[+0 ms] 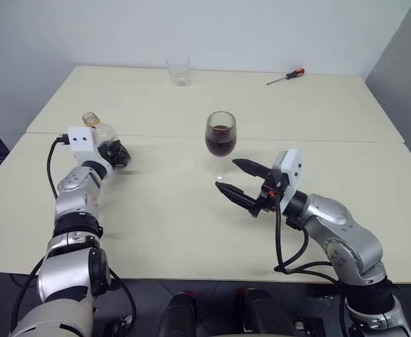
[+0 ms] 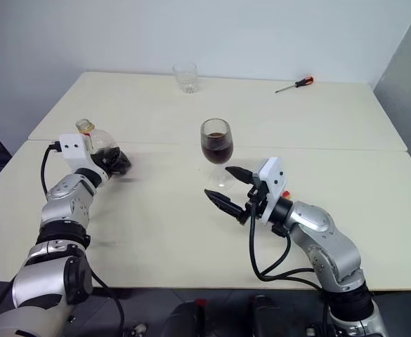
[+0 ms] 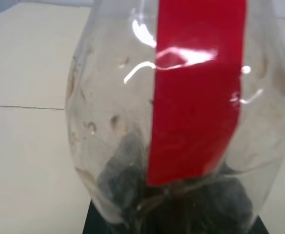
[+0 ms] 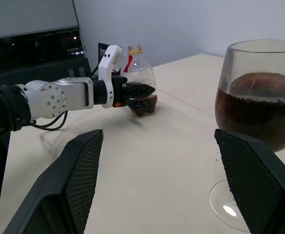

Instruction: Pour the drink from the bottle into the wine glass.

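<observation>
A cream table fills the scene, seen from above the robot's two arms. On the left side, the left gripper is clamped around the rounded base of the bottle, a small clear plastic bottle that stands upright with its base at or just above the tabletop; whether it touches cannot be told. Its yellowish top points up, a red label band runs along its side, and only a little dark liquid remains at its bottom.

Near the middle of the table stands the wine glass, upright on its foot, with the drink, a dark brown cola-like liquid, filling roughly the lower half of its bowl.

Just to the near right of the glass, the right gripper hovers with its two black fingers spread wide, holding nothing, pointing toward the glass stem.

At the far edge of the table sit a short clear tumbler and, well to its right, a screwdriver with a red handle.
</observation>
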`<action>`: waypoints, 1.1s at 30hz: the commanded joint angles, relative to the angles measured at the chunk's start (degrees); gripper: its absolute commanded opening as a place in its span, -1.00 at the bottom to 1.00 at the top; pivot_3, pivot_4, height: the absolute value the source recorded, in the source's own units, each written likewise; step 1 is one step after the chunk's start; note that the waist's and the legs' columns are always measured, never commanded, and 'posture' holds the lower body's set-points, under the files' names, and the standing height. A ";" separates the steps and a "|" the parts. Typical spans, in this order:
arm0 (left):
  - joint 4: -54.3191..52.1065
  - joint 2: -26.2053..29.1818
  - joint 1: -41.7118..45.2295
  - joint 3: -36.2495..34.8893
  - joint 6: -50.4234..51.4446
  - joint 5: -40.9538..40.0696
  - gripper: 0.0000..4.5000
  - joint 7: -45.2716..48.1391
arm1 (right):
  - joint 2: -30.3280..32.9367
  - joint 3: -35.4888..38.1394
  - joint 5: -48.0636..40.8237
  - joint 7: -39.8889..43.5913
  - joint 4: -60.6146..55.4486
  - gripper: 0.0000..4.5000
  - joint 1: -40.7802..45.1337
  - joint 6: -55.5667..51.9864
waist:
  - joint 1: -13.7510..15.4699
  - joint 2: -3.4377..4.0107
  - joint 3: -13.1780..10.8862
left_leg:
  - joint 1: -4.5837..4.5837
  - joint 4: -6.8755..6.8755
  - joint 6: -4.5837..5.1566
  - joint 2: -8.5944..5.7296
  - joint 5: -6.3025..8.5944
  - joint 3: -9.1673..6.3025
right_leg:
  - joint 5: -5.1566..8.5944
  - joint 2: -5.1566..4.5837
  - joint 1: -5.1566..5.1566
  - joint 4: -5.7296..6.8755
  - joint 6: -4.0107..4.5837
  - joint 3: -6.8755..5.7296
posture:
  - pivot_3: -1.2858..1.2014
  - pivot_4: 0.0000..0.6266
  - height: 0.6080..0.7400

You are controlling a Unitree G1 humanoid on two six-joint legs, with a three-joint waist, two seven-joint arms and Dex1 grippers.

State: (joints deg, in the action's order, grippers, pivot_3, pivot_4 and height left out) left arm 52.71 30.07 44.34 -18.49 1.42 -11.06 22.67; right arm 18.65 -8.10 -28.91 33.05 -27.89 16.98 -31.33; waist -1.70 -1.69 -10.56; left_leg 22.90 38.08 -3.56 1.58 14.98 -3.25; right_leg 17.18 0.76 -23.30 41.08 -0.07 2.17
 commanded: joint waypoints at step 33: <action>-80.72 -2.93 -47.01 -8.94 38.82 -17.88 0.98 -6.98 | 2.80 9.89 2.12 -12.00 -9.78 0.74 -14.22 -1.45 | 0.05 -0.03 0.09 | -0.13 -0.11 0.00 0.27 0.01 -0.06 | 0.03 -0.12 0.15 -0.10 -0.01 0.11 | 0.03 -0.52 1.00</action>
State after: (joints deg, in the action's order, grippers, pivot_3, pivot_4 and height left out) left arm -22.61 27.86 -1.71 -25.42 39.66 -27.82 17.53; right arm 22.31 -0.21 -28.87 24.89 -35.53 3.31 -34.04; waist -1.65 -1.73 -10.47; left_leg 22.77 37.96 -3.57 1.84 14.99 -3.31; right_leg 17.21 0.64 -23.14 40.98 -0.08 2.28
